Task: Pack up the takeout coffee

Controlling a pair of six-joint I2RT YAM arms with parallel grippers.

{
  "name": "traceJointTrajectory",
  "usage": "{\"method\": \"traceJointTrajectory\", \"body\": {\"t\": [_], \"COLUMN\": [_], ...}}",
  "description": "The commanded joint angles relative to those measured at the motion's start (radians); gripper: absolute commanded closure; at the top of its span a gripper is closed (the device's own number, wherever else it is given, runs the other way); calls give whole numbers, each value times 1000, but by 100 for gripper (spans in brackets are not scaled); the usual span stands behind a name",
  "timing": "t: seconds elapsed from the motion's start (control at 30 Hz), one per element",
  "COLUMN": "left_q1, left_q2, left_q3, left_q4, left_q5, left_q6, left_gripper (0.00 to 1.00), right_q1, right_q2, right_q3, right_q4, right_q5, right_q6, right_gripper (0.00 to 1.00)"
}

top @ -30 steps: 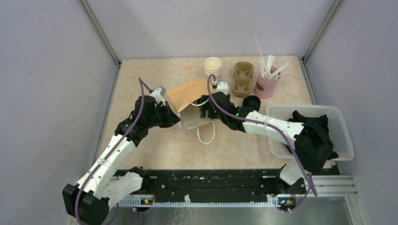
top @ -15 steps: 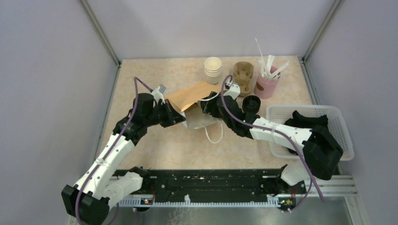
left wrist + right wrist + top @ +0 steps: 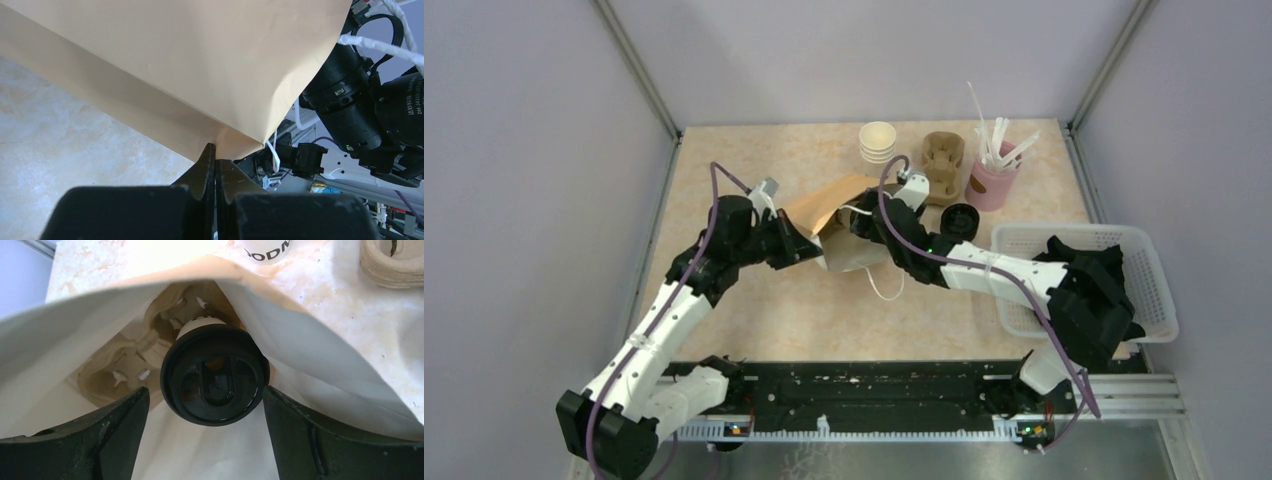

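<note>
Bag [image 3: 834,205]: one is standing on the desk [image 3: 754,165].
Lidded cup [image 3: 215,380]: one is showing.
Carrier in bag [image 3: 120,370]: one is showing.
Carrier stack [image 3: 942,165]: one is standing; its layers are blurring together, uncountable.
Cup stack [image 3: 877,142]: one is standing, lidless; its cup count is not resolving.
Lid pile [image 3: 961,218]: one is showing; its lid count is not resolving.
Holder [image 3: 991,188]: one is standing, carrying a bunch of straws [image 3: 999,135] too crowded to count.
Basket [image 3: 1152,285]: one is showing.
Arms: two are showing, left arm [image 3: 659,320] and right arm [image 3: 1004,272], each bearing one end effector: left end effector [image 3: 215,150], right end effector [image 3: 206,390].
</note>
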Motion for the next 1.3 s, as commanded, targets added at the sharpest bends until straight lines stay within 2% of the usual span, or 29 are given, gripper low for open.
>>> {"method": "traceJointTrajectory", "body": {"t": [0.0,0.27,0.4,0.57,0.63,0.8,0.93,1.27], "left_q1": [1,2,2,2,1,1,2,2], "left_q2": [20,50,56,58,57,62,67,63], "left_q3": [54,76,76,78,78,79,82,64], "left_q4": [28,29,27,26,24,20,19,-3], "left_q5": [37,37,33,28,26,21,16,-5], "left_q6": [-9,-12,-12,-11,-12,-13,-14,-2], "left_gripper": [100,100,100,100,100,100,100,100], "right_q1": [9,54,73,80,84,100,101,125], "right_q2": [56,102,108,164,201,253,257,220], "right_q3": [66,105,84,121,149,211,202,192], "right_q4": [-31,-9,62,53,58,30,34,81], "right_q5": [43,58,58,120,143,246,253,253], "right_q6": [-87,-206,-263,-313,-363,-468,-491,-553], "right_gripper": [17,17,24,12,12,22,42,53]}}
